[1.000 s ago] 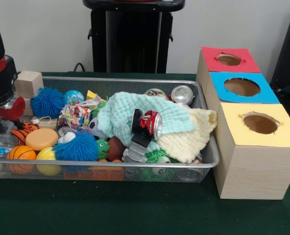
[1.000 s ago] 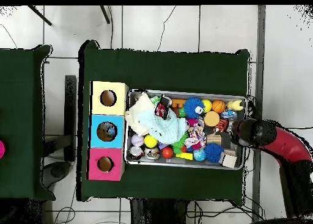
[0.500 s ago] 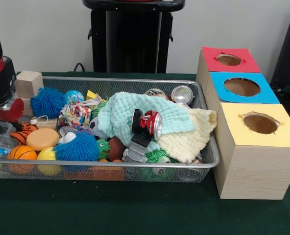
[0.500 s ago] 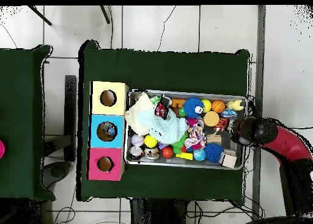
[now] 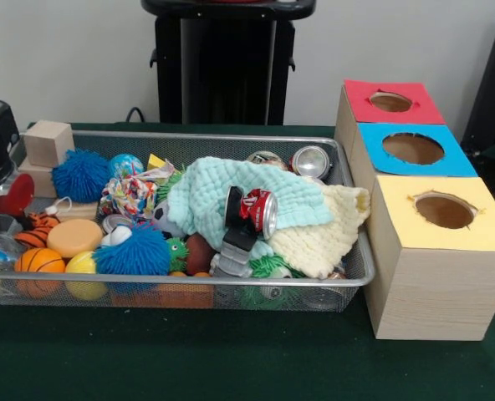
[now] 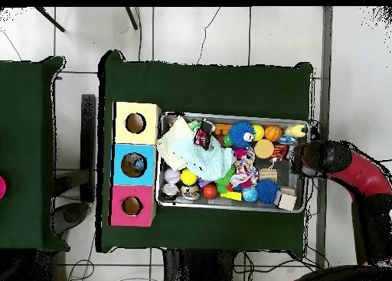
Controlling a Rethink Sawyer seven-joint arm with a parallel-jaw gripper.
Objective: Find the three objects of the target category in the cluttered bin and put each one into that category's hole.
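The red can [image 5: 259,210] lies on the mint cloth [image 5: 231,196] — well apart from the arm [image 6: 337,161], whose fingers' state I cannot tell.

The bin [image 5: 348,280] is showing as fine silver wire mesh under a smooth metal rim. The red can [image 5: 258,210] is gleaming, glossy and dented. A mint cloth [image 5: 214,196] is lying quilted and soft, the cream cloth [image 5: 323,238] nubbly. The boxes [image 5: 427,288] are looking like pale wood grain with matt coloured paper tops. The table [image 5: 231,359] is wearing dull green felt-like cloth.
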